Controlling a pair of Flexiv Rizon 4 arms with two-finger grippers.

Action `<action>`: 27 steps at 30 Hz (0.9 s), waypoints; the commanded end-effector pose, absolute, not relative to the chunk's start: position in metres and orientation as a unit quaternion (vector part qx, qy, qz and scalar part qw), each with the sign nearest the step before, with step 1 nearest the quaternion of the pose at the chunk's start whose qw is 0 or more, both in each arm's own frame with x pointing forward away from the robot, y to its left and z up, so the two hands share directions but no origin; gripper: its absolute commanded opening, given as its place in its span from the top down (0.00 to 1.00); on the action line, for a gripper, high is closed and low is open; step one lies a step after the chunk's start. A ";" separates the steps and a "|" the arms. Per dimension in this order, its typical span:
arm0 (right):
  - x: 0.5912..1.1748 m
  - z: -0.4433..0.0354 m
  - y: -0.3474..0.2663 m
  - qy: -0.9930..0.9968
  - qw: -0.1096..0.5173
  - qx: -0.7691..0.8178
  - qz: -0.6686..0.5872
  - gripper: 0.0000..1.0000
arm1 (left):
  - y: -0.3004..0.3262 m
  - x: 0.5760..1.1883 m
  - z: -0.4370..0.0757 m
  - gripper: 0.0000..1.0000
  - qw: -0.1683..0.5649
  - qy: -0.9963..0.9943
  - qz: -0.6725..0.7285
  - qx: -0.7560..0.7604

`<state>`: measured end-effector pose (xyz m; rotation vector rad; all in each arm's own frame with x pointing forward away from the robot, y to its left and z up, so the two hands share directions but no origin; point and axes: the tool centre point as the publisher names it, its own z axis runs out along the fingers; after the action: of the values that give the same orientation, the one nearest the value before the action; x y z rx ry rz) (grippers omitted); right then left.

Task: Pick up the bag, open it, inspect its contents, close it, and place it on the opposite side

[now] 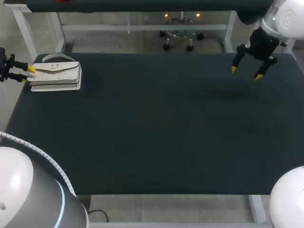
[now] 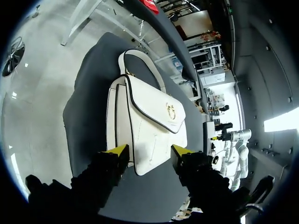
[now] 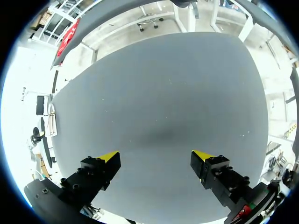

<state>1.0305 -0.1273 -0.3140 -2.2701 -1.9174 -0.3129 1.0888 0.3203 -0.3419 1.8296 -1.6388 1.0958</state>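
At ten o'clock on the table (image 1: 156, 133), flanking the white bag (image 1: 57, 73) with wide-spread left fingers (image 1: 30, 69). Looks light, fairly stiff, smooth; best taken by the handle (image 2: 133, 51). Right fingers (image 1: 233, 69) wide, empty, at two o'clock.

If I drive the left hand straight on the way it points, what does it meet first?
The left hand would meet the white handbag first: its near end lies right ahead, about level with the open fingertips. Whether they touch it is unclear.

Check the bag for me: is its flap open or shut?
Shut. In the left wrist view the bag's flap lies flat over its front, with the gold clasp near the flap's tip.
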 end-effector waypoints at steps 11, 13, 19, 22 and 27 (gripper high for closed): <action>1.030 -0.314 -0.127 -0.640 0.076 -0.758 -0.103 0.00 | 0.300 1.017 -0.283 0.00 0.168 -0.636 0.256 0.709; 1.030 -0.314 -0.127 -0.640 0.076 -0.758 -0.103 0.00 | 0.295 1.007 -0.275 0.00 0.150 -0.636 0.249 0.715; 1.030 -0.314 -0.127 -0.640 0.076 -0.758 -0.103 0.00 | 0.281 0.979 -0.258 0.00 0.100 -0.641 0.234 0.724; 1.030 -0.314 -0.127 -0.640 0.076 -0.758 -0.103 0.00 | 0.273 0.968 -0.253 0.00 0.070 -0.644 0.217 0.731; 1.030 -0.314 -0.127 -0.640 0.076 -0.758 -0.103 0.00 | 0.262 0.956 -0.247 0.00 0.033 -0.647 0.194 0.736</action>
<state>1.0304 -0.1272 -0.3139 -2.2704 -1.9177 -0.3123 0.9802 0.2735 -0.2540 1.7945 -1.7533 0.5309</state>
